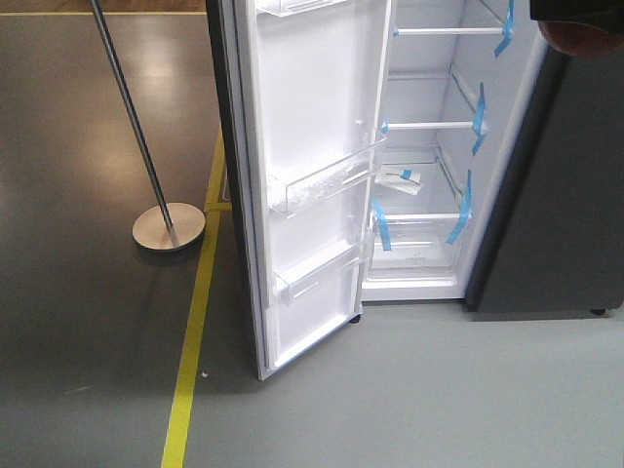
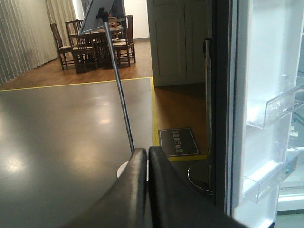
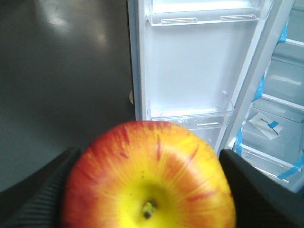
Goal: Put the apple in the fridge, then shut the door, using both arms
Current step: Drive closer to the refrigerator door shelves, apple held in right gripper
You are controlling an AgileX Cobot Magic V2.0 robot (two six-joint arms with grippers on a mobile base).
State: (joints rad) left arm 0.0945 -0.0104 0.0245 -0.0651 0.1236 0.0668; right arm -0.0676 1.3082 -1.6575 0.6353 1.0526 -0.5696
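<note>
The apple [image 3: 149,180], red with a yellow patch round its stem, fills the lower part of the right wrist view. My right gripper [image 3: 149,153] is shut on it, one dark finger on each side. In the front view only a red sliver of the apple [image 1: 585,37] shows at the top right, under the right gripper [image 1: 575,12]. The fridge [image 1: 429,175] stands open, white inside with glass shelves and blue tape. Its door [image 1: 312,146] is swung out to the left, with clear bins on its inner face. My left gripper [image 2: 147,151] is shut on nothing, left of the door [image 2: 256,118].
A stand with a thin pole and round metal base [image 1: 169,229] is left of the door. A yellow floor line [image 1: 190,361] runs past it. A dark grey panel [image 1: 556,195] borders the fridge on the right. A white packet [image 1: 402,178] lies on a shelf.
</note>
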